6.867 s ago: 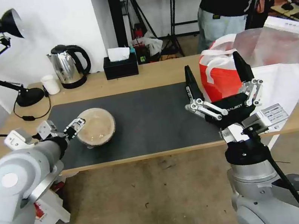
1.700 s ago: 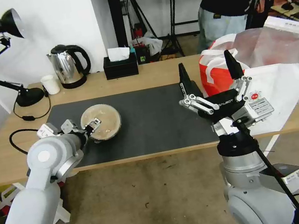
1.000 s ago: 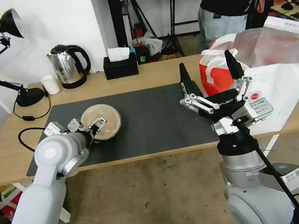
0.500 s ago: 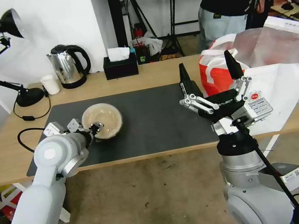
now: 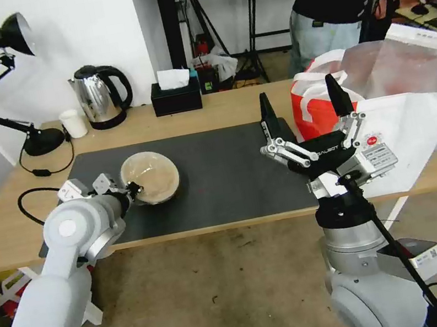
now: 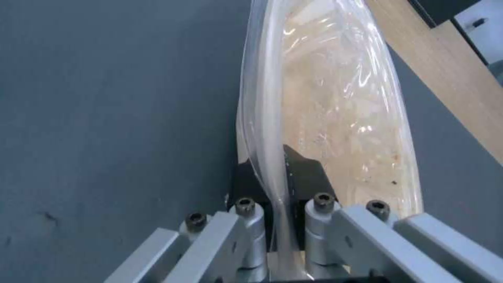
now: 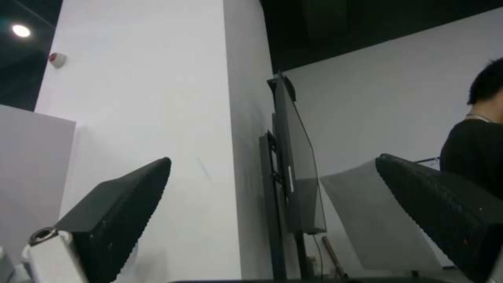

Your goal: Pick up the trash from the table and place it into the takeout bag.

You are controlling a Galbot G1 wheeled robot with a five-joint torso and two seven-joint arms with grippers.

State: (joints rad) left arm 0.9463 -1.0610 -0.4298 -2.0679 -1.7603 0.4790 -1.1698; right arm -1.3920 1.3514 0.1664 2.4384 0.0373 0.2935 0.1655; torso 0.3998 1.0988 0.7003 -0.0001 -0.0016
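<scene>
Beige bowl [image 5: 150, 177] under a clear glossy lid, sitting on a dark grey mat [image 5: 220, 174] — the table [image 5: 231, 106] is light wood. The bag [image 5: 390, 118] is white with red panels and a small red logo.

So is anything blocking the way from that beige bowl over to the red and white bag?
On the mat, nothing visible. The left gripper pinches the beige bowl by its rim. The open right gripper hovers upright just before the takeout bag, right across that route.

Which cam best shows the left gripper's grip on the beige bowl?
Left wrist view: fingers pinch the beige lidded bowl's rim. Head view shows the left gripper at the bowl's edge. Right wrist view faces the wall.
</scene>
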